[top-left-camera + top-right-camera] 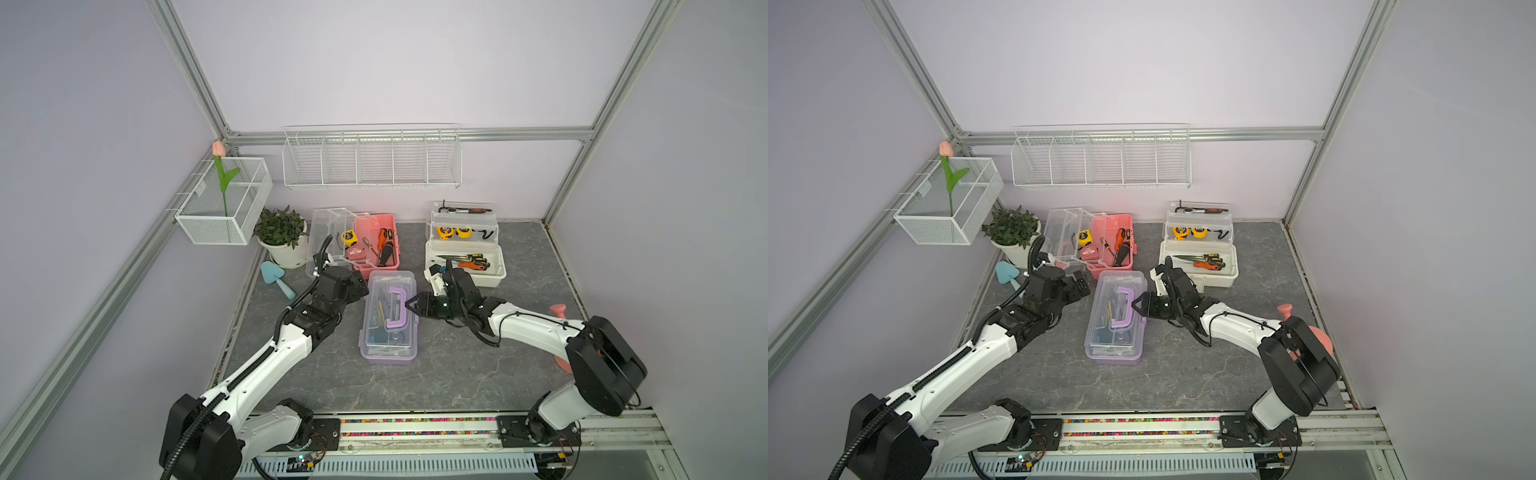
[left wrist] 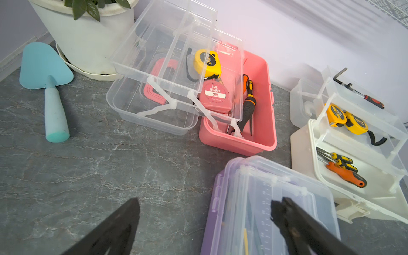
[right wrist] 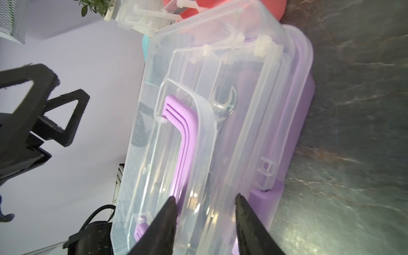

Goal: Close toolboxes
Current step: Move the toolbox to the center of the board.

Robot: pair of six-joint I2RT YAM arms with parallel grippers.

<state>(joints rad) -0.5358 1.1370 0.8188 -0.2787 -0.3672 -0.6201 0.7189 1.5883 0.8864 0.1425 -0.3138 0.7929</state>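
Observation:
The purple toolbox (image 1: 382, 345) (image 1: 1115, 345) (image 3: 220, 66) lies mid-table with its clear lid down and its handle flat. My right gripper (image 1: 407, 302) (image 3: 206, 209) stands open at its right edge, its fingers astride the lid's rim. Just left of the box's far end, my left gripper (image 1: 359, 286) (image 2: 205, 205) is wide open and holds nothing. One of its fingertips (image 2: 280, 205) hangs over the lid. The pink toolbox (image 1: 374, 222) (image 2: 262, 88) is open at the back left, its clear trays folded out. The white toolbox (image 1: 494, 274) (image 2: 304, 143) is open at the back right.
A potted plant (image 1: 282, 237) and a teal trowel (image 1: 276, 278) sit left of the pink toolbox. White wire baskets (image 1: 372, 162) (image 1: 224, 203) hang on the walls. A pink object (image 1: 559, 311) stands behind my right arm.

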